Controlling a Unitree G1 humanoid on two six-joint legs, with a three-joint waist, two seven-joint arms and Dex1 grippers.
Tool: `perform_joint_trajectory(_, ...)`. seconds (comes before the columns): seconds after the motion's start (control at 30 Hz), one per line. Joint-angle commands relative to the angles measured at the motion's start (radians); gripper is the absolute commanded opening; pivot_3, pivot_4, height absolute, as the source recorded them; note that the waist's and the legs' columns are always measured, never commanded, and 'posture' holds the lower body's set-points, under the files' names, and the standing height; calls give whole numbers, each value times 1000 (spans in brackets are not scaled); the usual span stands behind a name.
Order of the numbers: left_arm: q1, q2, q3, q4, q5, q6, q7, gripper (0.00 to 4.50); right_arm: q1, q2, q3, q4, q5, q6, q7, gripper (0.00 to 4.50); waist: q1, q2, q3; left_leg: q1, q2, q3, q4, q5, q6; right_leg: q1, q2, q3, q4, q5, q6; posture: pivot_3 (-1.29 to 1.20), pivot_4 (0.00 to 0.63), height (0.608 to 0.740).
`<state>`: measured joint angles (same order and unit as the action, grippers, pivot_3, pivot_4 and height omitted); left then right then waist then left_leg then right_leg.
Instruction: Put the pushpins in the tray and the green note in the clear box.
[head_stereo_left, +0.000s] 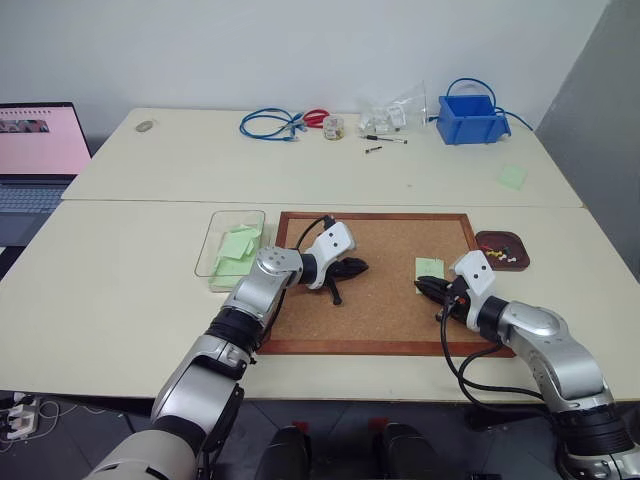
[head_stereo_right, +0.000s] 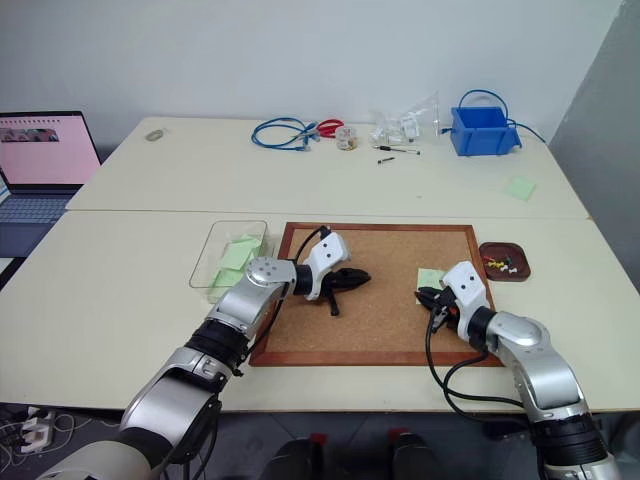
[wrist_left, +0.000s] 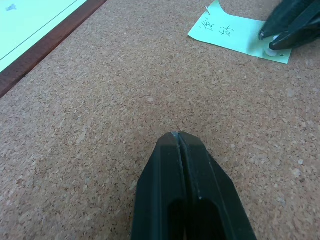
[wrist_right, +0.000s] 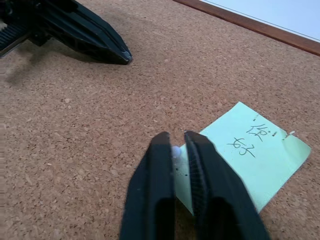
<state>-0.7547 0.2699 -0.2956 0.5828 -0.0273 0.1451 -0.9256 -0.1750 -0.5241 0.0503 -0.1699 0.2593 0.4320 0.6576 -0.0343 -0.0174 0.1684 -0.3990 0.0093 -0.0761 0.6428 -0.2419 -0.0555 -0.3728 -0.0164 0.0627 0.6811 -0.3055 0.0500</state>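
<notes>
My right hand (wrist_right: 179, 145) is pinching a small whitish pin (wrist_right: 175, 150) at the near corner of the green note (wrist_right: 250, 155), its two fingers closed on the pin's head. The note is lying flat on the cork board (head_stereo_left: 380, 300), near the board's right edge, and a second pin is showing at its far corner. My left hand (head_stereo_left: 352, 267) is hovering over the middle of the cork board with its fingers pressed together on nothing, well apart from the note, with bare cork between the two hands.

The cork board's wooden frame is running close to the near edge of the worktop (head_stereo_left: 120, 290). The clear box (head_stereo_left: 214, 252) is sitting just beside the board's left edge, with pale green slips already lying in it. The tray (head_stereo_left: 490, 243) is sitting just off the board's far right corner, holding several coloured pushpins (head_stereo_left: 503, 255); I cannot tell their colours apart with certainty.

Beyond the board, the far part of the worktop is holding a blue bin (head_stereo_left: 470, 118), a blue cable (head_stereo_left: 268, 124) and a brighter green square paper (head_stereo_left: 512, 177), all well apart from the board. A laptop (head_stereo_left: 35, 150) is standing far to the board's left.
</notes>
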Motion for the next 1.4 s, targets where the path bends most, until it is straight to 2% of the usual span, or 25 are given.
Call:
perform_joint_trajectory(0.03,7,1,-6,18,28,12,6,0,6,1,-6,-8,-5,-27,8,11,0,0,0,0,0,0,0,0,0,0,0,0,0,0,0,0,150,740)
perform_joint_trajectory(0.33,10,5,-4,14,27,13,7,0,-8,-1,-46,-23,19,-11,-4,11,0,0,0,0,0,0,0,0,0,0,0,0,0,0,0,0,150,740)
perform_joint_trajectory(0.6,11,3,-3,12,25,13,8,0,-17,-7,-121,-118,125,87,-17,11,1,0,0,0,0,0,0,0,0,0,0,0,0,0,0,0,150,740)
perform_joint_trajectory(0.93,9,1,-8,15,28,3,3,0,-24,-8,-143,-193,167,164,-39,11,1,0,0,0,0,0,0,0,0,0,0,0,0,0,0,0,150,740)
perform_joint_trajectory(1.17,-21,17,-14,5,73,-217,23,0,-100,-40,-233,-237,334,354,-38,11,2,0,1,-1,0,0,0,0,0,-1,0,0,0,0,0,0,150,740)
perform_joint_trajectory(1.23,-45,15,4,11,59,-273,9,393,-126,-56,-261,-236,384,404,-33,0,2,-1,1,-1,0,0,0,0,0,-1,0,0,0,0,0,0,150,740)
perform_joint_trajectory(1.27,-62,15,14,16,49,-325,-2,440,-140,-64,-277,-231,413,433,-28,0,3,-1,1,-1,0,0,0,0,0,-1,0,0,0,0,0,0,150,740)
perform_joint_trajectory(1.4,-153,30,21,60,55,-604,-37,1203,-193,-94,-323,-190,512,537,-19,0,5,-2,3,-2,0,-1,0,0,0,-1,0,-1,0,0,0,0,150,740)
